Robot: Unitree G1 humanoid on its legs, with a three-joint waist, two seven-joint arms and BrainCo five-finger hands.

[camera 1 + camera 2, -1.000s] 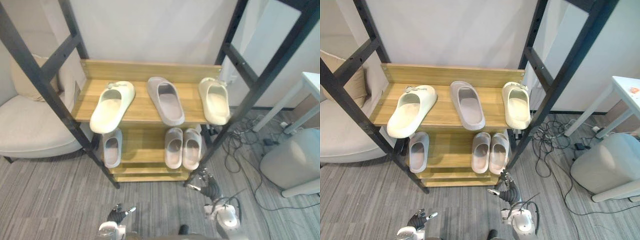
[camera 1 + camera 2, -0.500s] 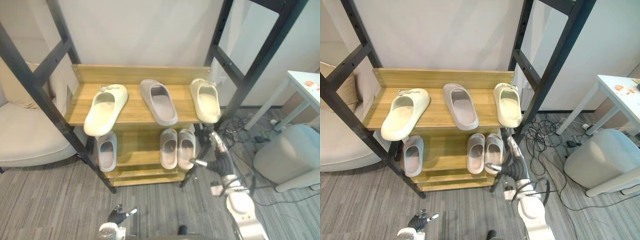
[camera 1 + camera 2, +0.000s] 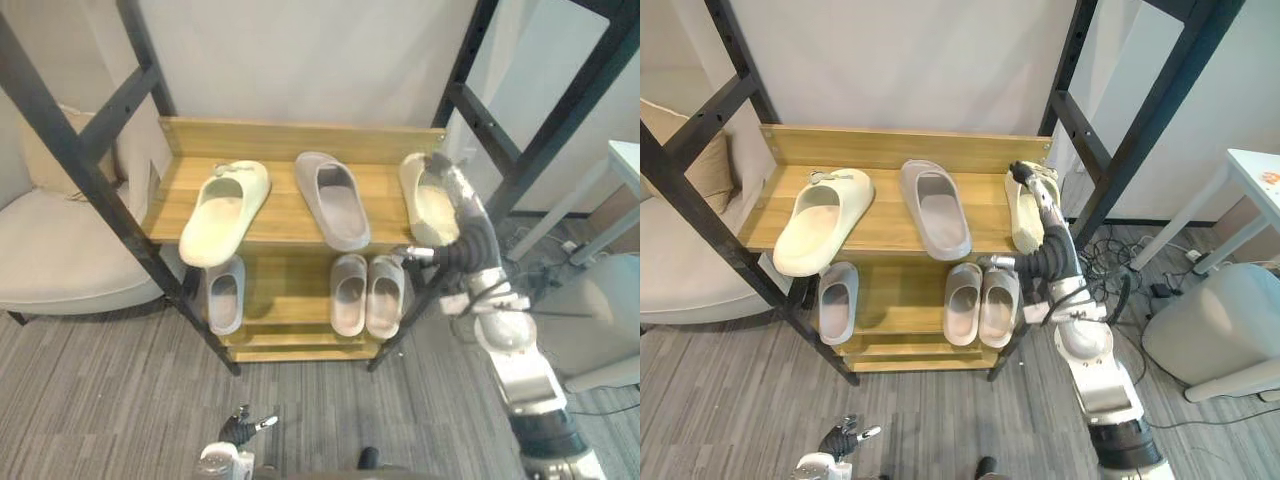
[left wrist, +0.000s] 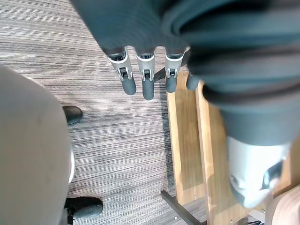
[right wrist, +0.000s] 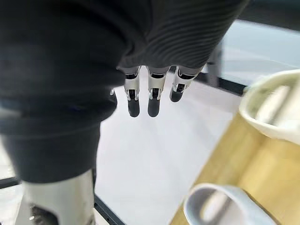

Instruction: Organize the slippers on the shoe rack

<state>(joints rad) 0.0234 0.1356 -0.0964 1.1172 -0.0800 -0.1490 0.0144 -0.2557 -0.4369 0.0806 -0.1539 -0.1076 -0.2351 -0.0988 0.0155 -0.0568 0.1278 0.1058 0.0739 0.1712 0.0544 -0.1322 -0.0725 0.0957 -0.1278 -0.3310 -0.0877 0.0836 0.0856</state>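
On the rack's top shelf (image 3: 282,215) lie a cream slipper (image 3: 225,212) at the left, a grey slipper (image 3: 333,200) in the middle and a second cream slipper (image 3: 423,205) at the right. The lower shelf holds one grey slipper (image 3: 224,293) at the left and a grey pair (image 3: 366,294) side by side. My right hand (image 3: 462,215) is raised in front of the right cream slipper. Its fingers (image 5: 152,101) are straight and hold nothing. My left hand (image 3: 240,428) hangs well above the floor, fingers (image 4: 146,84) relaxed and empty.
Black slanted frame posts (image 3: 555,130) flank the rack on both sides. A beige armchair (image 3: 50,250) stands at the left. At the right are a white bin (image 3: 1220,330), a white table (image 3: 1255,175) and loose cables (image 3: 1110,260) on the floor.
My right hand has risen from lower down in front of the rack up to the top shelf's right cream slipper. The view shifted a little. The slippers lie as before.
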